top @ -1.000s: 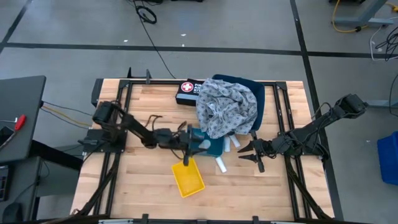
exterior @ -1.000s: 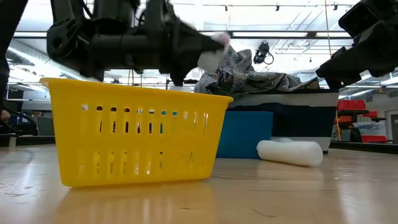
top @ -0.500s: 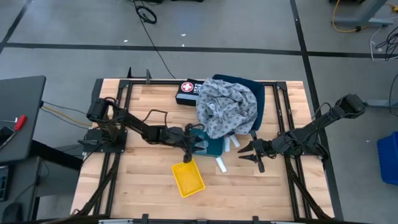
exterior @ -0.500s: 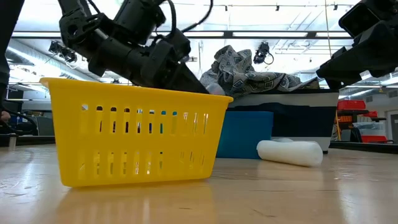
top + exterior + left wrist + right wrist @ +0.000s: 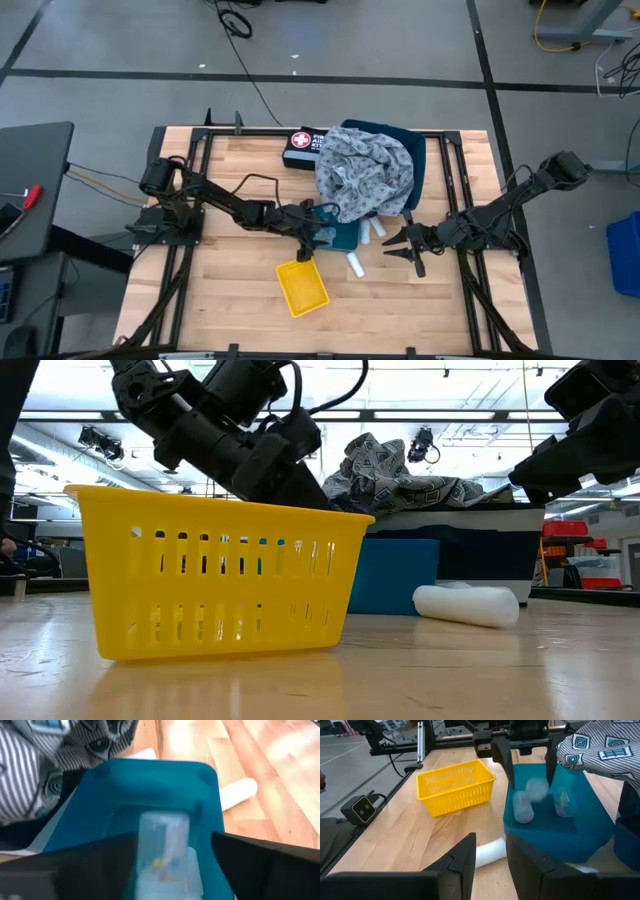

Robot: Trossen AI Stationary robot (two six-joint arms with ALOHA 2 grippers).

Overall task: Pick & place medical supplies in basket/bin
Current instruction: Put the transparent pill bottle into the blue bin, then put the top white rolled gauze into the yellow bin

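My left gripper point(image 5: 312, 235) hangs open over a teal bin point(image 5: 345, 238), fingers pointing down into it point(image 5: 525, 765). A white roll point(image 5: 537, 787) shows blurred just below its fingertips, over the bin. Another white roll point(image 5: 522, 811) and a clear packet point(image 5: 162, 832) lie in the bin. The empty yellow basket point(image 5: 302, 285) stands on the table just near of the bin. A white roll point(image 5: 356, 265) lies on the table right of the basket. My right gripper point(image 5: 397, 246) is open and empty right of that roll. The grey patterned cloth point(image 5: 365, 175) lies heaped in a dark blue bin point(image 5: 420, 160).
A black first-aid case point(image 5: 300, 146) lies at the far edge, left of the cloth. Two more white rolls point(image 5: 372, 230) lie at the grey cloth's near edge. Bare wood point(image 5: 220, 290) lies left of the basket. Metal frame rails run along both table sides.
My left gripper has come down over the teal bin, and tipped from level to slanting down. The white roll it held at its fingertips a second ago is no longer between them.
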